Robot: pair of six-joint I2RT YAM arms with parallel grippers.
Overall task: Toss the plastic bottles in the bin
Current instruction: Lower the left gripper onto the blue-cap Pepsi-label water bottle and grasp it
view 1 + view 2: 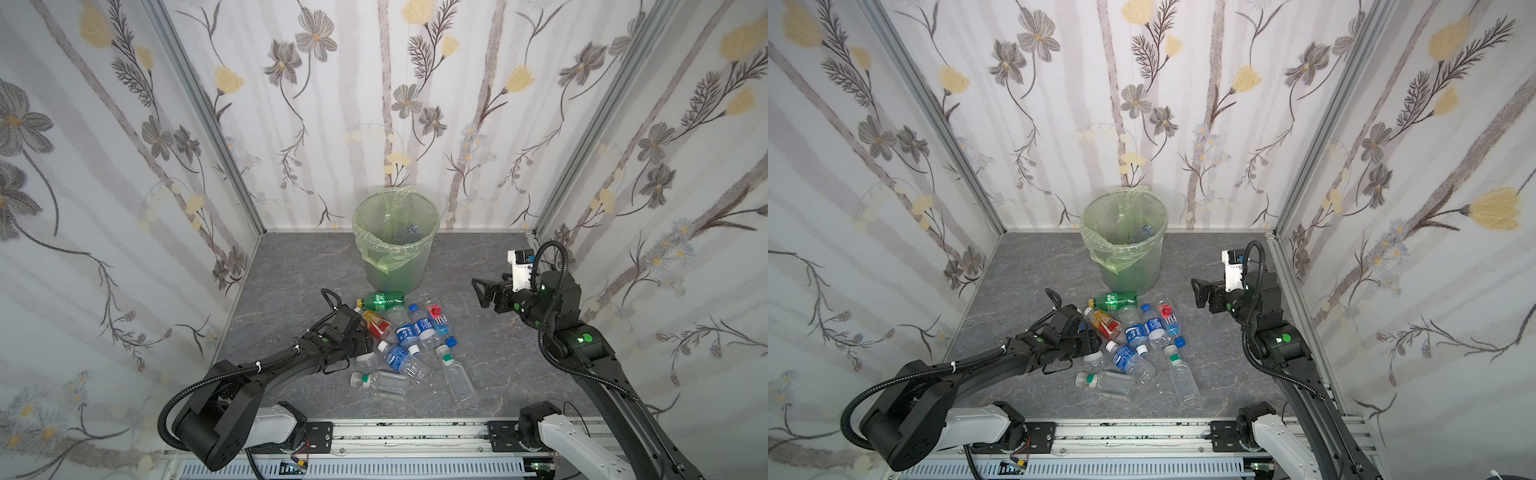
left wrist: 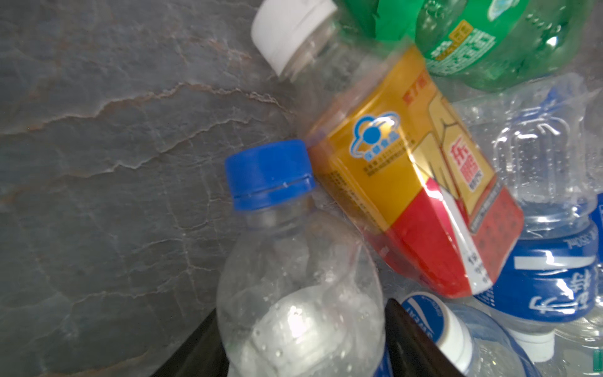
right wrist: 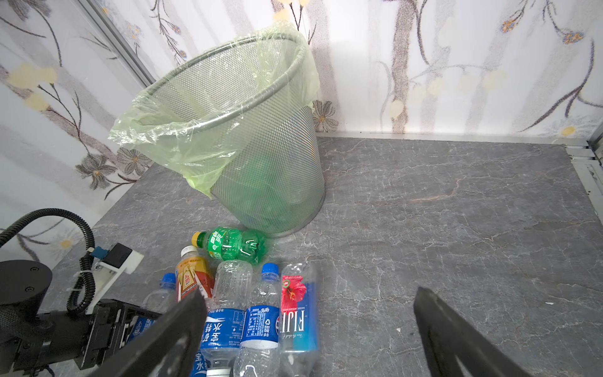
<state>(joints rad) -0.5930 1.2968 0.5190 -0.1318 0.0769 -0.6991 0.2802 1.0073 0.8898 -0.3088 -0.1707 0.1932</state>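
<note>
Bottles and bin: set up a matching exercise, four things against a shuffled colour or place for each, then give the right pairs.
Things:
1. green bottle
2. Fiji bottle
3. gold-and-red labelled bottle
4. bin

Descriptions:
A. red flower on its label
B. lined with a light-green bag
C. yellow cap, lying closest to the bin
D. white cap, right beside the green bottle

Pairs: 1-C, 2-A, 3-D, 4-B.
</note>
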